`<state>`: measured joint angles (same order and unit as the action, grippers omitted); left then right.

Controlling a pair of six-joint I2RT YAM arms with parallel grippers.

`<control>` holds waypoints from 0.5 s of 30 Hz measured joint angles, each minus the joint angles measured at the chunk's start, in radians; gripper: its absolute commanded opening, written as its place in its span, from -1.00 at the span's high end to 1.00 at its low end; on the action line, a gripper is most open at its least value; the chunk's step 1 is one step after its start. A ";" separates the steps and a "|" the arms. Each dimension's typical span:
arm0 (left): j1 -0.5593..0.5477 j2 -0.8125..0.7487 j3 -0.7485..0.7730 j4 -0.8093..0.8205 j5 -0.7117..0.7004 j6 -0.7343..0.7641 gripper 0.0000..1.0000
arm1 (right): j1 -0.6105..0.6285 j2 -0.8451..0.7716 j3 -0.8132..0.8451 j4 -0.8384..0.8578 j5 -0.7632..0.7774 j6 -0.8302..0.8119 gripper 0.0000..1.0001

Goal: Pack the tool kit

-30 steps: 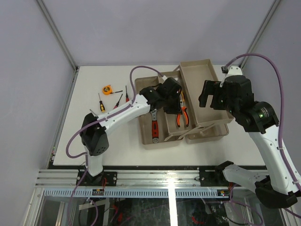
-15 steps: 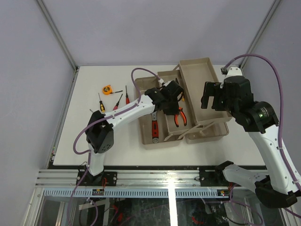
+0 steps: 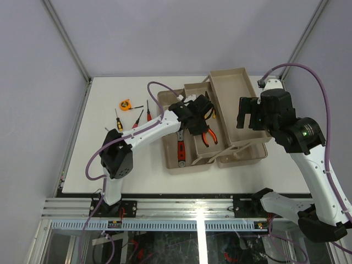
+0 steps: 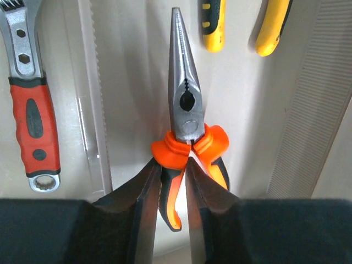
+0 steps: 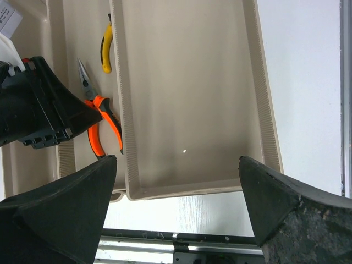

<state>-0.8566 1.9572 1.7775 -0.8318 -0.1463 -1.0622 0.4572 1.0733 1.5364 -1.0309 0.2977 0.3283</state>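
Observation:
The tool kit is an open beige toolbox (image 3: 242, 72) with a shallow tray (image 3: 165, 160) beside it. My left gripper (image 4: 173, 165) is opening just above one handle of the orange needle-nose pliers (image 4: 184, 104), which lie on the tray floor (image 4: 132, 82); in the top view the left gripper (image 3: 200, 126) and pliers (image 3: 208, 137) sit mid-tray. A red-handled wrench (image 4: 33, 115) and yellow-handled pliers (image 4: 213, 27) lie in the tray. My right gripper (image 5: 177, 159) hangs wide open above the deep box (image 5: 187, 82), holding nothing.
An orange tape measure (image 3: 126, 104) and three small screwdrivers (image 3: 137, 118) lie on the white table left of the tray. The table's near edge and metal rail (image 5: 181, 242) run just below the deep box. The left arm's purple cable (image 3: 157, 91) loops over the tray.
My left gripper has carried the orange pliers a little left and lower within the tray. The right arm has hardly moved.

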 measured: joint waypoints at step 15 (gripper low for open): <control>0.009 -0.014 -0.001 0.027 -0.003 0.037 0.14 | 0.000 -0.001 -0.001 -0.004 0.000 0.002 -0.99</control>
<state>-0.8474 1.9427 1.7763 -0.8043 -0.1493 -1.0256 0.4572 1.0725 1.5356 -1.0351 0.2974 0.3298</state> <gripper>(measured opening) 0.408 0.993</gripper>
